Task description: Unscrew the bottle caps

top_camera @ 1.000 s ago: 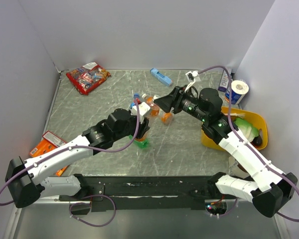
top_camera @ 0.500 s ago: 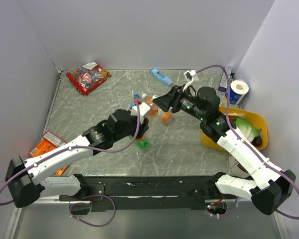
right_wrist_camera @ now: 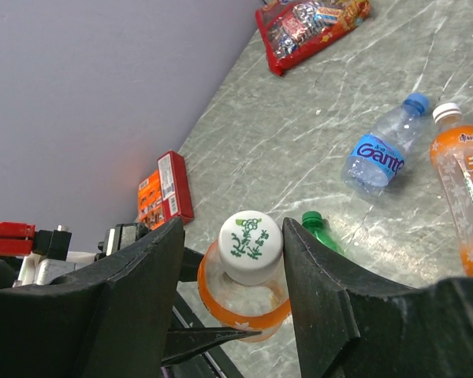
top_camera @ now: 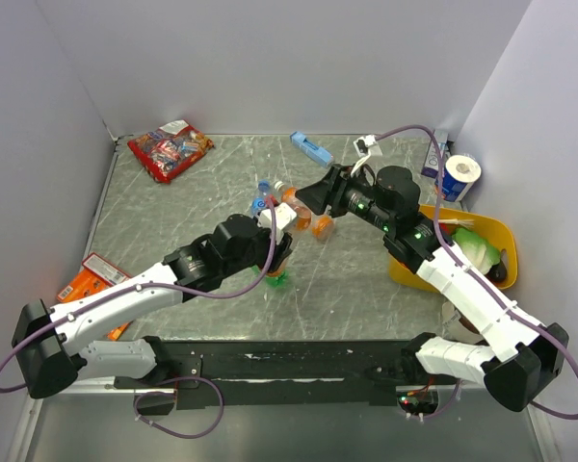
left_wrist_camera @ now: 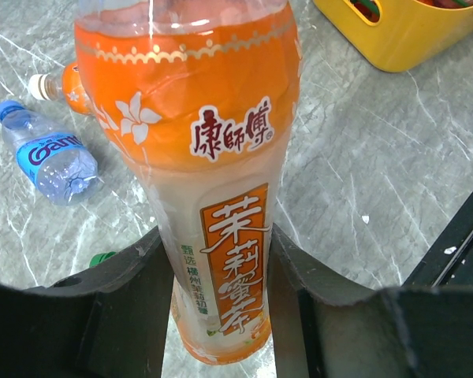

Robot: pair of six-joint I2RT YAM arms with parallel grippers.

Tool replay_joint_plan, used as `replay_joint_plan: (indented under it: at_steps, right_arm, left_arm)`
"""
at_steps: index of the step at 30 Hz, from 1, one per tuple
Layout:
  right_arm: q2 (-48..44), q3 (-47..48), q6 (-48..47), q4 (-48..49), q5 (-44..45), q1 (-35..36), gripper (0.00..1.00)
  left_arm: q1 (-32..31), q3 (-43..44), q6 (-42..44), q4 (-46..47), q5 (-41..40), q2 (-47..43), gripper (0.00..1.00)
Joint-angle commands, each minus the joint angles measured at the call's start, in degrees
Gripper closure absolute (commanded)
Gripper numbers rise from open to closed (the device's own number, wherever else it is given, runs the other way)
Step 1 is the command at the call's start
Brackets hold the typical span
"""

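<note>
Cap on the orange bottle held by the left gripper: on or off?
On. The white printed cap sits on the neck of the orange-labelled plastic bottle, flanked by the open right gripper.

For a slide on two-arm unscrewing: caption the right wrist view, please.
Open right claw flanking the white cap of an upheld orange bottle; blue-labelled bottle lying on the table beyond.

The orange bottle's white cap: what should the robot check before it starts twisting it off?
1. Left gripper squeezing the held orange bottle on both sides: ok.
2. White cap sitting between the fingers of the right gripper: ok.
3. Right gripper closed on the cap: not ok, a gap shows beside it.
4. Cap on the bottle: ok.
5. Cap loosened: cannot tell.
</note>
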Motion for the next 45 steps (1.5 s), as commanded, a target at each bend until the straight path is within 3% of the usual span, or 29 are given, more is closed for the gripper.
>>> replay_joint_plan:
  at_steps: [1, 21, 35, 42, 45]
  right_arm:
    - [-1.03, 2.15, 0.33, 3.06, -0.44, 0.8, 0.4]
    - [1.6, 2.23, 1.3, 6.14, -3.69, 1.24, 0.41]
    - [2.66, 2.85, -0.63, 5.52, -4.57, 1.33, 0.58]
    - [2.05, 3.38, -4.58, 5.08, -7.82, 1.24, 0.75]
    - [1.61, 3.55, -6.43, 5.17, -10.02, 1.15, 0.79]
  left_arm:
    - [-0.67, 2.47, 0.81, 1.82, 0.07, 0.56, 0.53]
    - [-1.2, 2.47, 0.55, 2.08, 0.77, 0.3, 0.52]
    - [-0.32, 2.3, -1.3, 2.96, 5.87, -1.98, 0.51]
    - [3.8, 2.21, -3.15, 4.1, 15.43, -3.39, 0.51]
    - [6.43, 2.56, -3.41, 4.19, 23.86, -3.48, 0.51]
